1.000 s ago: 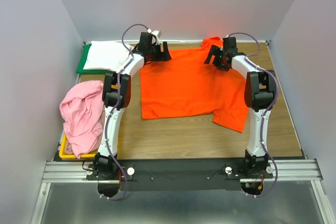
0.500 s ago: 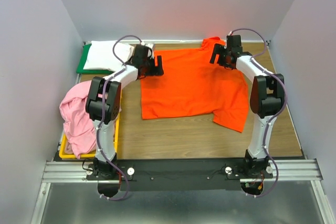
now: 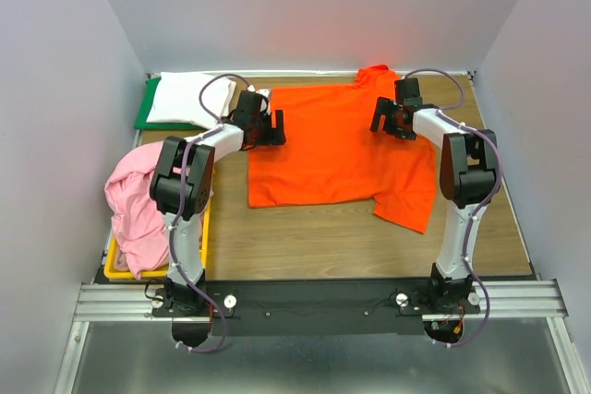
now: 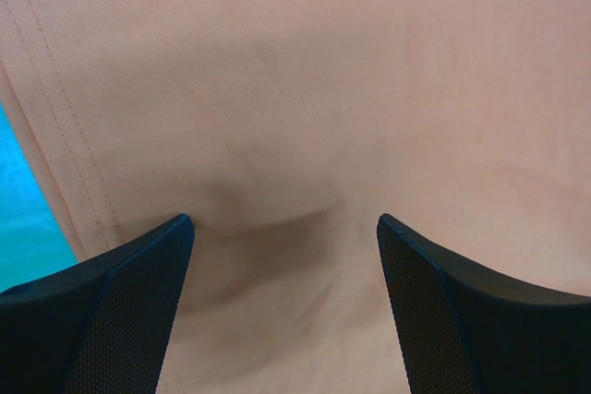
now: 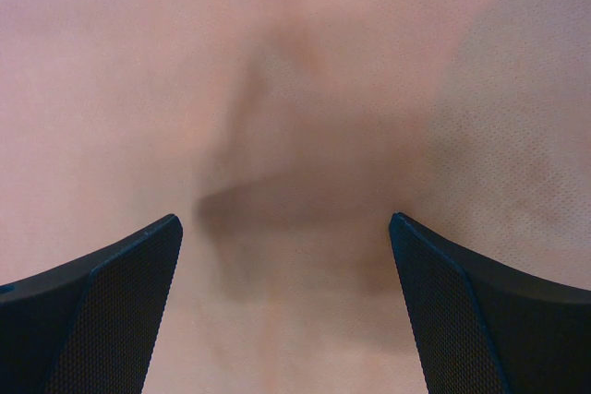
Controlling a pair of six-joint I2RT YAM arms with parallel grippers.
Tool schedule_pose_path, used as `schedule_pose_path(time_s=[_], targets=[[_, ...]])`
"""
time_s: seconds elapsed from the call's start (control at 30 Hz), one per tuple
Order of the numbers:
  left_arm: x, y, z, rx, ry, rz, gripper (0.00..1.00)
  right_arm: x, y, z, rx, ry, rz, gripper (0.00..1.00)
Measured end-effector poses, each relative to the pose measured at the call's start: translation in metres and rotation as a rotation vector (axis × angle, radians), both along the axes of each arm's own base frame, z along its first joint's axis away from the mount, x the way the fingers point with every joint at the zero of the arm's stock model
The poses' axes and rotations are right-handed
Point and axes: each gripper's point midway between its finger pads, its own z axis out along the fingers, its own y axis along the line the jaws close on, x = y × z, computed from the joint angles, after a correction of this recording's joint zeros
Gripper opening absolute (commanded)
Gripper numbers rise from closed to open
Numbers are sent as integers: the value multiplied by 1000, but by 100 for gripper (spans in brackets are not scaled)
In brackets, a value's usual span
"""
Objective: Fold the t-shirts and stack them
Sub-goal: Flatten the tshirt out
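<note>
An orange t-shirt [image 3: 337, 140] lies spread flat across the table's middle, one sleeve hanging toward the front right. My left gripper [image 3: 272, 126] hovers open over its upper left edge; the left wrist view shows the cloth [image 4: 305, 117] filling the gap between wide-apart fingers [image 4: 111, 311], with its stitched hem at the left. My right gripper [image 3: 383, 119] stands open over the shirt's upper right part, and its wrist view shows cloth [image 5: 295, 108] with a shallow crease between spread fingertips [image 5: 480, 311]. A white t-shirt [image 3: 189, 97] lies folded at the back left. A pink t-shirt [image 3: 143, 200] is heaped at the left.
The folded white shirt rests on a flat green board [image 3: 146, 115] in the back left corner. A yellow bin [image 3: 125, 271] at the front left holds the pink heap. Grey walls close in the table on three sides; the arm bases stand on a rail at the near edge.
Both grippers have come nearer and lower onto the orange shirt, the left one moving toward the front and slightly left, the right one coming in from the back edge. Both stayed open.
</note>
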Motion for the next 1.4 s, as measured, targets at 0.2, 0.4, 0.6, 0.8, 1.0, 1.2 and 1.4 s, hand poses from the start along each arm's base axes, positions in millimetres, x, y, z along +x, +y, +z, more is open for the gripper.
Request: schedule_pose_path(time_s=[0.2,0.4,0.6,0.8,1.0,1.2,1.4], targets=[[27,-7,1,1,-26,-8,88,2,-2,0,9,-8,-27,100],[55,-14,3,9,-41,-16,88,6,-4,0,30,-16,-59,100],[73,-15,3,19,-43,-20,88,21,-9,2,41,-35,-80,100],[79,-14,3,28,-38,-19,88,35,-11,4,53,-46,-83,100],[54,3,21,62,-42,25,90,35,-6,11,60,-37,-29,100],[12,26,108,89,-199,128,89,44,0,39,78,-93,16,100],[-53,31,122,58,-245,162,67,12,5,85,119,-140,45,100]])
